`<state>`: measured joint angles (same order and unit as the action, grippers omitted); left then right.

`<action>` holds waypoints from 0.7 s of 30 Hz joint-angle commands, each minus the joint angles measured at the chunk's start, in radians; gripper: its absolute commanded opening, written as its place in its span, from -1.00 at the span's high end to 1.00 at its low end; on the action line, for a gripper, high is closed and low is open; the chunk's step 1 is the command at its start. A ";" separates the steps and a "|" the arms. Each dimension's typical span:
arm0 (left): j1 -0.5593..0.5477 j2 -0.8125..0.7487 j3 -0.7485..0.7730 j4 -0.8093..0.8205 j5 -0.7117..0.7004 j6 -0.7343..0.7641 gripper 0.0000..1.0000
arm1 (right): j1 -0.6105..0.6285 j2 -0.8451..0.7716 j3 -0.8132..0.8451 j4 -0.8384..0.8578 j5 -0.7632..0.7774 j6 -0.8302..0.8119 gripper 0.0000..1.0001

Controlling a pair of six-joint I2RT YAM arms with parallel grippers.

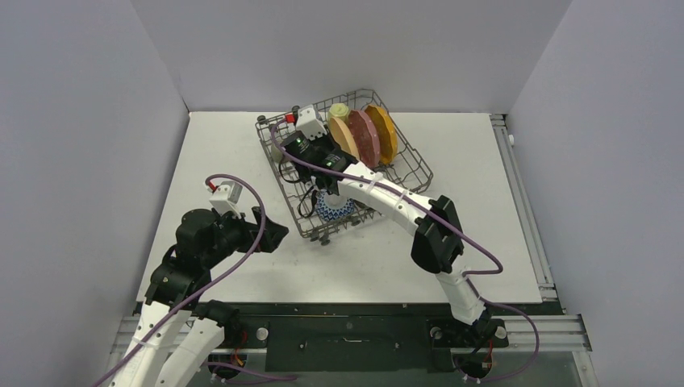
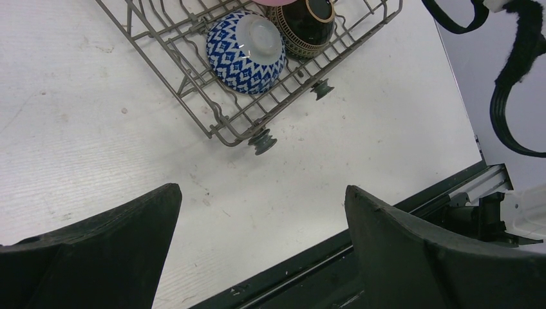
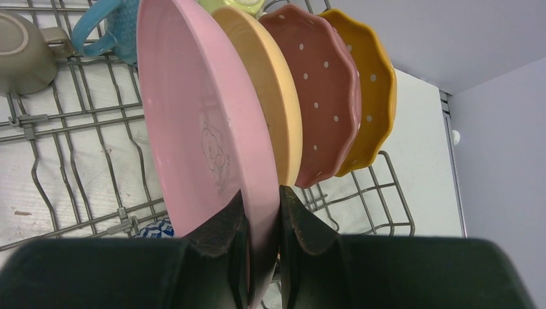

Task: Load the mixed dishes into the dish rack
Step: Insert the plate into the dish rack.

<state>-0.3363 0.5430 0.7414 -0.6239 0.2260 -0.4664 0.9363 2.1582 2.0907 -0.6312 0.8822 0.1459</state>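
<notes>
Right wrist cam: right gripper [image 3: 263, 215] is clenched on the lower rim of the light pink ceramic plate [image 3: 199, 129], which stands on edge left of ctr. It is first in a row w/ the plain yellow plate [image 3: 273, 96], the dark pink dotted scalloped plate [image 3: 322, 96] and the orange scalloped plate [image 3: 372, 96], each further right. Upper left of that frame has the grey mug [image 3: 22, 48] and blue mug [image 3: 109, 32]. The pale-yellow mug [image 3: 235, 5] just peeks in at the top edge. All sit inside the grey wire dish rack [image 3: 64, 122].

Left wrist cam, top ctr: blue-white patterned bowl [image 2: 248, 51] and dark brown gold-trimmed bowl [image 2: 309, 22] lie in the rack's corner. Left gripper [image 2: 262, 190] is spread wide w/ nothing between the fingers, over the white table [image 2: 96, 96].

Progress: prob. almost done, as every dish I can find is in the rack. Can't tell if the pink plate's bottom edge is seated between tines, since the fingers hide it. Left to do, I'd judge: settle it, let go, back out.
</notes>
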 commanded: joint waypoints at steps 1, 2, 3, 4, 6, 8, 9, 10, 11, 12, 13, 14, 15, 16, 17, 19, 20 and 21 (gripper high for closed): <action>0.011 0.000 0.004 0.063 0.019 0.015 -0.93 | -0.009 0.022 0.047 0.061 0.029 0.003 1.00; 0.012 -0.001 0.004 0.063 0.018 0.015 -0.93 | -0.011 0.027 0.048 0.067 0.030 0.005 1.00; 0.012 -0.001 0.003 0.063 0.019 0.015 -0.93 | -0.013 0.030 0.049 0.069 0.030 0.005 1.00; 0.013 -0.001 0.004 0.062 0.019 0.015 -0.93 | -0.014 0.035 0.049 0.074 0.028 0.007 1.00; 0.014 -0.001 0.004 0.062 0.019 0.015 -0.93 | -0.014 0.042 0.049 0.079 0.026 0.008 1.00; 0.017 0.000 0.004 0.062 0.020 0.015 -0.93 | -0.017 0.049 0.052 0.081 0.023 0.009 1.00; 0.019 0.001 0.004 0.063 0.022 0.015 -0.93 | -0.018 0.052 0.055 0.081 0.023 0.009 1.00; 0.020 0.001 0.004 0.063 0.022 0.015 -0.93 | -0.019 0.058 0.057 0.081 0.023 0.009 1.00; 0.022 0.002 0.004 0.063 0.025 0.015 -0.93 | -0.020 0.060 0.060 0.082 0.023 0.009 1.00; 0.023 0.003 0.004 0.063 0.025 0.016 -0.93 | -0.020 0.065 0.061 0.081 0.022 0.009 1.00; 0.024 0.004 0.004 0.063 0.026 0.016 -0.93 | -0.021 0.067 0.062 0.081 0.021 0.010 1.00; 0.025 0.004 0.004 0.063 0.027 0.016 -0.93 | -0.022 0.071 0.064 0.081 0.020 0.009 1.00; 0.027 0.005 0.004 0.063 0.028 0.016 -0.93 | -0.022 0.072 0.066 0.082 0.020 0.008 1.00; 0.027 0.005 0.004 0.063 0.028 0.016 -0.93 | -0.024 0.074 0.067 0.082 0.019 0.008 1.00; 0.029 0.005 0.004 0.063 0.029 0.017 -0.93 | -0.024 0.076 0.067 0.084 0.016 0.008 1.00; 0.029 0.006 0.004 0.064 0.030 0.016 -0.93 | -0.024 0.081 0.068 0.088 0.013 0.007 1.00; 0.030 0.006 0.003 0.063 0.030 0.017 -0.93 | -0.024 0.083 0.071 0.088 0.013 0.006 1.00; 0.031 0.006 0.004 0.064 0.032 0.017 -0.93 | -0.024 0.088 0.073 0.088 0.012 0.006 1.00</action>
<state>-0.3145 0.5465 0.7414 -0.6239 0.2417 -0.4660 0.9215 2.2372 2.1101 -0.5838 0.8749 0.1467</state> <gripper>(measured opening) 0.965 0.127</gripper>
